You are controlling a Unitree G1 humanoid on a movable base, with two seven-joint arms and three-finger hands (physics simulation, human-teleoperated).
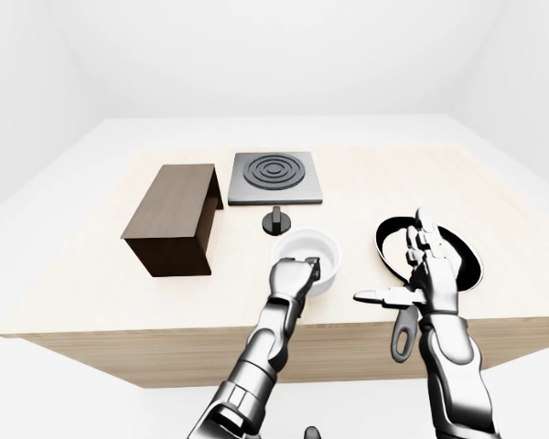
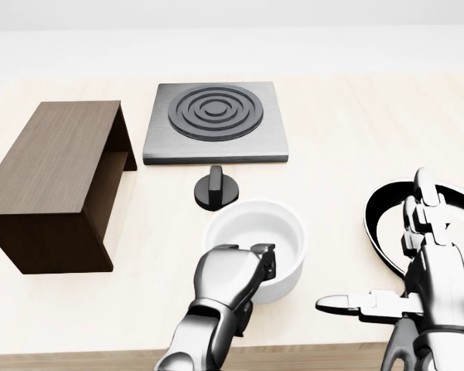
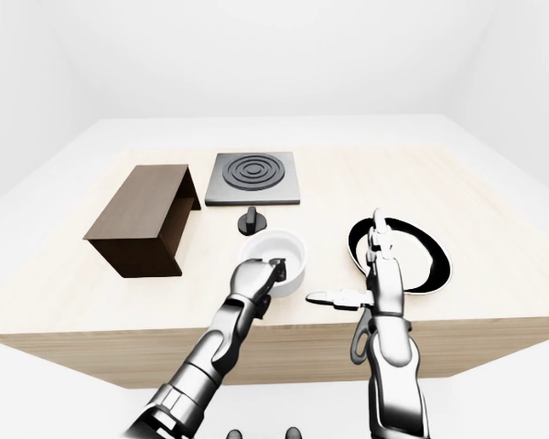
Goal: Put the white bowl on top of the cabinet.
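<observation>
My left hand [image 2: 236, 274] has its fingers curled over the near rim of the white bowl [image 2: 257, 243], gripping the wall of it. In the head view the bowl sits on the light wood counter [image 2: 340, 131], low of centre, just below the small black knob [image 2: 216, 189] and the grey burner plate [image 2: 215, 122]. I see the dark wooden cabinet [image 2: 58, 182] well off to the left, lying long on the counter with its open side facing right and its top bare. My right hand [image 2: 417, 267] is spread wide, fingers straight up and thumb out to the left, holding nothing, over the near edge of the black frying pan [image 1: 457, 261] at the right.
</observation>
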